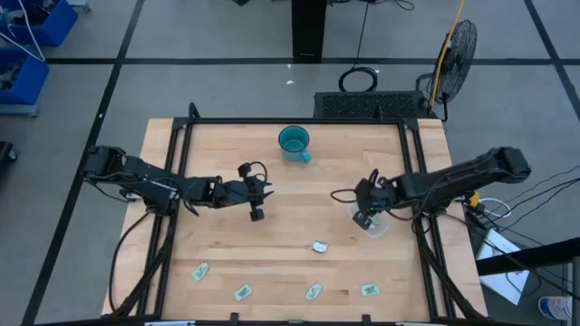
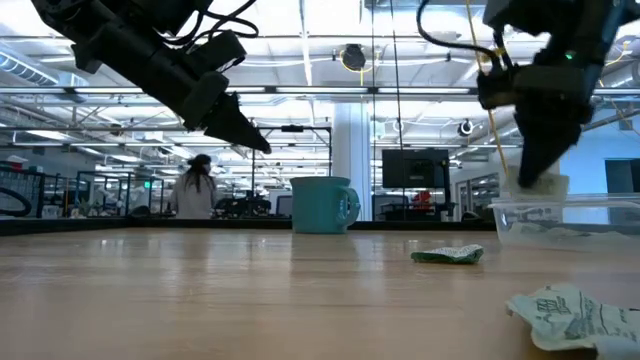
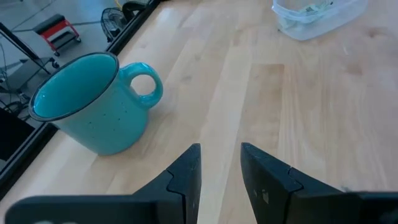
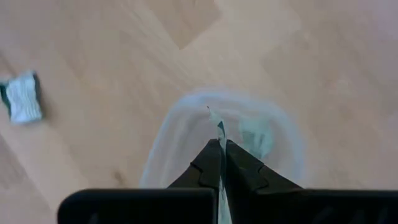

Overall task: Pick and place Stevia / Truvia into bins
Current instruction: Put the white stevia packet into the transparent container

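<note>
Right end effector (image 4: 222, 146): my fingers are pinched together on a sachet (image 4: 218, 127), which sticks out past my fingertips as a thin pale edge.
Bin (image 4: 174, 124): the clear tub sits directly beneath my right end effector, on the surface (image 1: 290, 199); at least one more pale green sachet (image 4: 255, 138) already lies inside it, just beside my fingertips.
Same grip from table height: my right end effector (image 2: 540, 178) hangs just above the tub's rim (image 2: 560, 208), with the pale sachet at its tip.
Left end effector (image 3: 219, 167): my fingers stand slightly apart with bare wood between them (nothing held), hovering above the surface well apart from the tub.
Teal mug (image 3: 87, 102): upright, just ahead of my left end effector and to one side, handle turned toward the tub's side.
Loose sachets: one crumpled sachet (image 1: 320, 245) lies on the surface near my right end effector; four more (image 1: 200, 271) (image 1: 242, 292) (image 1: 313, 291) (image 1: 369, 290) are spread in a row along the near edge, well apart from both end effectors.
Background: a person (image 2: 195, 185) stands far behind the surface.
</note>
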Tool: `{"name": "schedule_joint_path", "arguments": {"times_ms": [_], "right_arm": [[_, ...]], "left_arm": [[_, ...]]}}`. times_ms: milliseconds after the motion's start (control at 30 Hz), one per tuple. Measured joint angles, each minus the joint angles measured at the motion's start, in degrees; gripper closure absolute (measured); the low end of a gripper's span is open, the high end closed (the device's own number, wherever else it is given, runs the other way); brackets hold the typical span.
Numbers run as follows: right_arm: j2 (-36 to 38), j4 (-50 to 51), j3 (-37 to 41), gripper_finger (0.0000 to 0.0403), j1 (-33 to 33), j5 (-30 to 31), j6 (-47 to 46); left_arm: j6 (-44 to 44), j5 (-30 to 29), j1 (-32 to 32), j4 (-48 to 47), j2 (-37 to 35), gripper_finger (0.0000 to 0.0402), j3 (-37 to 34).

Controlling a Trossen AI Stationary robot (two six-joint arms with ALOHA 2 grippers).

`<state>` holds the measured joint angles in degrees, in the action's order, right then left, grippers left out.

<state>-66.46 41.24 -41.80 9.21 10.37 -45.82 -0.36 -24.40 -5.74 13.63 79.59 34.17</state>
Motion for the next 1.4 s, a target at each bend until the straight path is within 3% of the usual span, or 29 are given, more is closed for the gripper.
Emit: {"name": "schedule_joint_path", "arguments": {"times_ms": [233, 367, 533, 633, 733, 867, 1033, 1133, 1267, 1400], "right_arm": [[0.2, -3.4, 4.2, 0.0390, 0.0, -1.3, -0.6], [0.2, -3.3, 4.9, 0.0367, 0.6, -3.9, 4.6], [0.7, -4.1, 4.9, 0.0333, 0.7, -1.5, 6.7], [2.7, -5.7, 4.9, 0.0320, 0.6, -1.5, 8.2], [6.1, -9.0, 4.9, 0.0317, 0.6, -1.4, 9.5], [12.5, -13.5, 4.9, 0.0320, 0.6, -1.4, 10.8], [19.2, -21.5, 4.8, 0.0319, 0.6, -1.4, 14.9], [20.7, -28.0, 4.8, 0.0316, 0.6, -1.4, 23.0], [20.6, -35.1, 4.8, 0.0318, 0.6, -1.4, 35.3], [19.3, -38.0, 4.8, 0.0318, 0.6, -1.4, 43.2]], "left_arm": [[0.0, 0.3, 0.0, 0.1, 0.0, 0.0282, 0.0], [0.0, 0.4, 0.0, 0.1, 0.0, 0.0282, 0.0], [-0.1, 0.7, 0.0, 0.0, 0.0, 0.0282, 0.0], [-2.0, 4.0, -0.3, -1.3, -0.5, 0.0282, 0.0], [-2.8, 8.4, -1.3, -6.6, -2.1, 0.0282, 1.1], [-3.8, 12.6, -3.7, -24.1, -5.2, 0.0282, 6.6], [-16.7, 18.6, -7.7, -46.0, -6.7, 0.0282, 14.7], [-27.3, 26.8, -11.1, -55.3, -6.7, 0.0282, 18.2], [-45.3, 38.9, -16.5, -58.5, -6.5, 0.0282, 19.5], [-60.5, 39.9, -24.4, -60.8, -6.4, 0.0282, 19.2]]}}
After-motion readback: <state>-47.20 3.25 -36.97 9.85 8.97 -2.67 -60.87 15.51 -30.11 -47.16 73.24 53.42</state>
